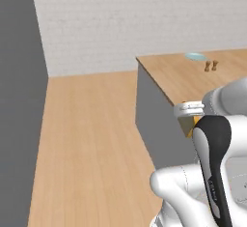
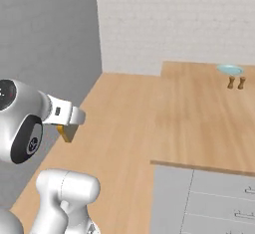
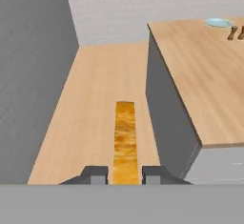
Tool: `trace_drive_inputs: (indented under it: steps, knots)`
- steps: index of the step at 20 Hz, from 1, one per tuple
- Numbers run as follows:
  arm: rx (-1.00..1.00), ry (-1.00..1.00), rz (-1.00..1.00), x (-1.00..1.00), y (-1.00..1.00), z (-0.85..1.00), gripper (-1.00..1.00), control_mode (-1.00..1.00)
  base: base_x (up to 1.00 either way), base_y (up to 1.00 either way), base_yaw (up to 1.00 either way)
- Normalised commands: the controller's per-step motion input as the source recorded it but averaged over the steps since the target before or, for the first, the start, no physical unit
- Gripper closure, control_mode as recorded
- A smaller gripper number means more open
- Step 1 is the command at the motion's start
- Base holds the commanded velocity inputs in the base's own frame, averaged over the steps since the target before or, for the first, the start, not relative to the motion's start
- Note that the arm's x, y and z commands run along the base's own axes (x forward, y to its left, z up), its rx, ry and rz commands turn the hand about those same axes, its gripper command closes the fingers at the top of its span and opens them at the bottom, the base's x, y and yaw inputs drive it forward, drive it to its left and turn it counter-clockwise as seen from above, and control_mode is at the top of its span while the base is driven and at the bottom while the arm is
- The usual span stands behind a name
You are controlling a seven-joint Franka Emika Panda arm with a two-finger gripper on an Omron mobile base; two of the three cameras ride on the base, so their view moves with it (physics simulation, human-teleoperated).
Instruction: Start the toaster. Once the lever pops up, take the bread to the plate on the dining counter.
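Bread (image 3: 125,142): one slice, seen edge-on, clamped between the two fingertips (image 3: 95,174) of the gripper (image 3: 125,175) and carried in the air over the wood floor (image 1: 91,139), beside the grey side of the counter (image 3: 200,70). One plate (image 3: 218,23) lies at the counter's far end, well apart from the slice. Two small brown shakers (image 1: 211,66) stand just beside the plate.

2 brown shakers (image 2: 235,82), grey drawers (image 2: 219,203)
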Motion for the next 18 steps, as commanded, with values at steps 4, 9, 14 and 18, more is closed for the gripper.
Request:
trace_drive_inputs:
  steps: [4, 9, 14, 18]
  knots:
    - [0.0, 0.0, 0.0, 0.0, 0.0, 0.0, 1.0, 1.0, 0.92, 1.0, 0.18]
    - [0.0, 0.0, 0.0, 0.0, 0.0, 0.0, 1.0, 1.0, 1.0, 0.82, 0.04]
    - [0.0, 0.0, 0.0, 0.0, 0.0, 0.0, 1.0, 1.0, 1.0, 0.11, 0.05]
    - [0.0, 0.0, 0.0, 0.0, 0.0, 0.0, 1.0, 1.0, 1.0, -0.08, 0.0]
